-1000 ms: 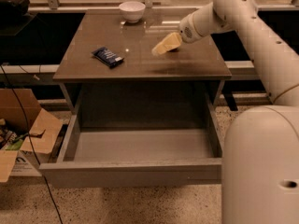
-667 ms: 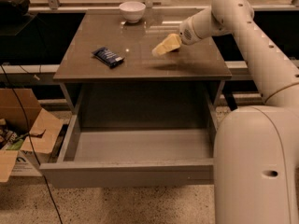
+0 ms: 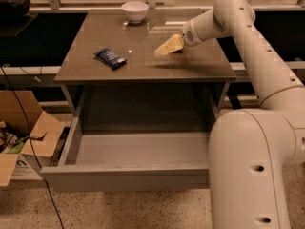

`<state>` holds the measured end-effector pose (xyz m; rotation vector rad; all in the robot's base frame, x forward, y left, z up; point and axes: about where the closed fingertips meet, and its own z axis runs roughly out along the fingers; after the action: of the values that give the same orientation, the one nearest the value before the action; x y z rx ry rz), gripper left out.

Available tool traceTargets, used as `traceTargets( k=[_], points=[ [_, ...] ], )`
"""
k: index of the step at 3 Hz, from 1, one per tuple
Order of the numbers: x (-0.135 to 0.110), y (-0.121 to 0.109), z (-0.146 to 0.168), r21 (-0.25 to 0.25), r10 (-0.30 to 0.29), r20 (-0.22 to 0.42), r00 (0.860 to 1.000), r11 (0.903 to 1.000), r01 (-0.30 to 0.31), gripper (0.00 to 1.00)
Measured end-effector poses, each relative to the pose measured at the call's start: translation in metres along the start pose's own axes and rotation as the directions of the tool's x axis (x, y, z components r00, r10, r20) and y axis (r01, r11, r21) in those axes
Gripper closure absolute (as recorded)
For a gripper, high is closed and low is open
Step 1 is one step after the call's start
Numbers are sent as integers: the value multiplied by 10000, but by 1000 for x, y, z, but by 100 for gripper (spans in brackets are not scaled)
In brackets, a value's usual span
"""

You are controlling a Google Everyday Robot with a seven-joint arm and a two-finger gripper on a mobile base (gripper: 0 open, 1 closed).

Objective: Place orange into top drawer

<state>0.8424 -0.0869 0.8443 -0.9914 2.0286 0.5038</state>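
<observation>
fingers (image 3: pixel 170 45) of the gripper (image 3: pixel 159 51) wide open above the tabletop (image 3: pixel 143 63); one bowl (image 3: pixel 135 11), one packet (image 3: pixel 110 57), one open top drawer (image 3: pixel 124 178).

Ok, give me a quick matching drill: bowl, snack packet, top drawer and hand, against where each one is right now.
Things:
1. white bowl
2. snack packet
3. top drawer
4. hand

Places:
A. pulled out, below the cabinet top
B. over the cabinet top, right of centre
C. at the back edge of the cabinet top
D. lying flat on the left part of the cabinet top

Pairs: 1-C, 2-D, 3-A, 4-B
</observation>
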Motion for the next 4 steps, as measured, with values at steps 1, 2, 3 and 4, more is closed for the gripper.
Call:
traceTargets(
  k=[1,2,3,4],
  points=[
    [-20,-17,71,624,383,201,9991,9973,-395,0],
    [-31,-17,105,893,222,153,9996,9957,-234,19],
    [-31,-17,105,892,222,153,9996,9957,-235,24],
    [-31,-17,105,892,222,152,9996,9957,-235,2]
  ],
)
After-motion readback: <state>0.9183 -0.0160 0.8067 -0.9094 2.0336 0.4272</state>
